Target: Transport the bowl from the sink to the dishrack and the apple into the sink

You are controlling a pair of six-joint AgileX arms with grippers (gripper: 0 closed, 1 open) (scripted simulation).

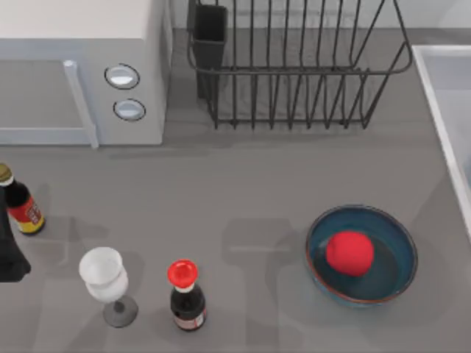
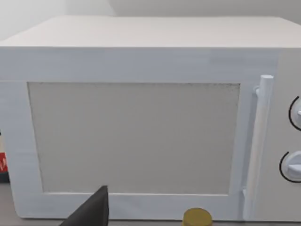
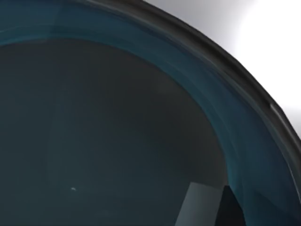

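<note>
One apple in one bowl; two bottles, one glass

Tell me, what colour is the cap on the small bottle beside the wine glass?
Bright red; the bottle itself is dark. The top view shows it best.

A plain grey worktop spreads out under soft, even light, with faint blurred shadows pooling toward its near edge. A white microwave sits in the far left corner, its door, upright handle and two round dials facing the near edge. Behind it runs a pale wall.
</note>
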